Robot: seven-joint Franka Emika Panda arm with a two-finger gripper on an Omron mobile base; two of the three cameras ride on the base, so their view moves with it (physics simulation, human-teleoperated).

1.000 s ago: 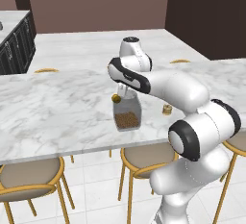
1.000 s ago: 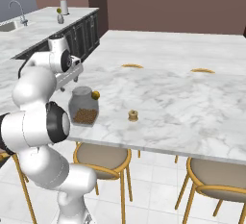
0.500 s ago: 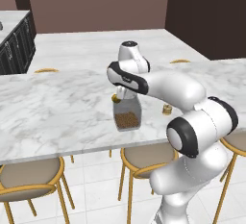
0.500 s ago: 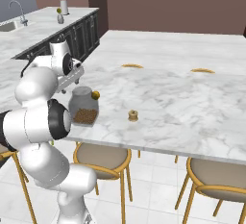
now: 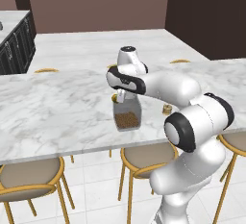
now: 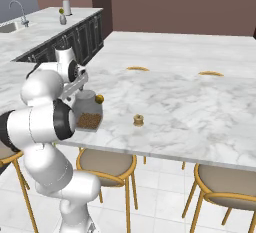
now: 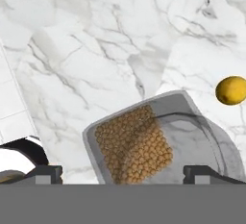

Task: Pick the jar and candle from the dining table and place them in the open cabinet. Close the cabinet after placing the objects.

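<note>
Near the front edge of the white marble desk [image 5: 53,107] stands the jar [image 5: 127,115], squat clear glass with tan-brown grains in its lower half and a small yellow lemon lying beside it. Directly over it hangs the tool [image 7: 122,172], released, its two dark fingertips [image 7: 199,174] set wide to either side of the glass without visibly touching it. From the hand camera the jar lies between those tips, with the yellow lemon off to the upper right. On the same desk, off to the jar's right and apart from it, sits the candle [image 6: 138,120], a tiny tan-gold stub, upright on the marble. Round tan-seated stools [image 6: 105,163] with gold legs are tucked under the desk's near edge below both things.
</note>
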